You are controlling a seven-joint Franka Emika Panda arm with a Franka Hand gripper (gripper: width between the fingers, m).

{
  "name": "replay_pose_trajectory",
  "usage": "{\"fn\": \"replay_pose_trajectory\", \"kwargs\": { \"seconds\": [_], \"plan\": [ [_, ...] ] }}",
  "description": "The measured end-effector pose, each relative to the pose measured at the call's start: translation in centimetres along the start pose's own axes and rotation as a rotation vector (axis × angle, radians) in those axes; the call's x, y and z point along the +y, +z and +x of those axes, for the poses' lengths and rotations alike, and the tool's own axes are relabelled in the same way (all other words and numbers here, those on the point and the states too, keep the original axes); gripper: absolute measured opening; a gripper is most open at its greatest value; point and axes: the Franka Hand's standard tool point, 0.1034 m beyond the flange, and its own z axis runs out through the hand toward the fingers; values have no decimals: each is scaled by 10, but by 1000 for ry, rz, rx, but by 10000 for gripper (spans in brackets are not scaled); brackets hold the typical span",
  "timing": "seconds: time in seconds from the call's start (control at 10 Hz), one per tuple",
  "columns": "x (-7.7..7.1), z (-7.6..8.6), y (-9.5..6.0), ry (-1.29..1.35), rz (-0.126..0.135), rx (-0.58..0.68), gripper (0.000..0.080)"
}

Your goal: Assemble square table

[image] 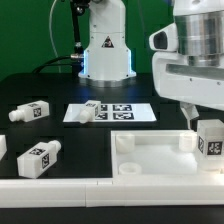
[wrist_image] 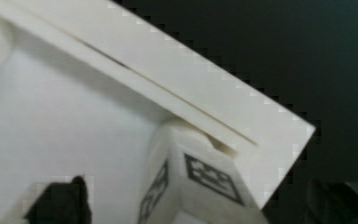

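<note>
The square table's top, a white slab with a raised rim (image: 150,152), lies at the exterior view's right. A short white leg with a black-and-white tag (image: 211,138) stands upright at its near right corner. My gripper (image: 204,118) hangs right over that leg. In the wrist view the tagged leg (wrist_image: 197,176) rises from the slab (wrist_image: 87,110) between my two dark fingers (wrist_image: 60,203). A gap shows on each side of the leg, so the gripper (wrist_image: 194,208) is open and nothing is held.
Three loose tagged legs lie at the exterior view's left (image: 30,112), (image: 40,158), (image: 3,148). The marker board (image: 110,112) lies mid-table before the robot base (image: 105,55). A long white rail (image: 60,192) runs along the front edge.
</note>
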Motion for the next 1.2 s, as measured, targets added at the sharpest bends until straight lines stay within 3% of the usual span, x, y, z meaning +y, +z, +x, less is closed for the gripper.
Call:
{"fn": "replay_pose_trajectory", "kwargs": {
  "seconds": [0.1, 0.3, 0.6, 0.7, 0.8, 0.9, 1.0, 1.2],
  "plan": [
    [1, 1, 0, -67, 0, 1, 637],
    [1, 1, 0, -211, -2, 2, 646],
    [-1, 3, -2, -677, -55, 45, 648],
    [-3, 1, -1, -685, -47, 50, 648],
    [-2, 3, -2, -678, -47, 51, 507],
    [-2, 3, -2, -671, -47, 51, 507],
    [-1, 3, -2, -659, -48, 51, 323],
    [1, 8, -3, -517, -46, 58, 293]
  ]
}}
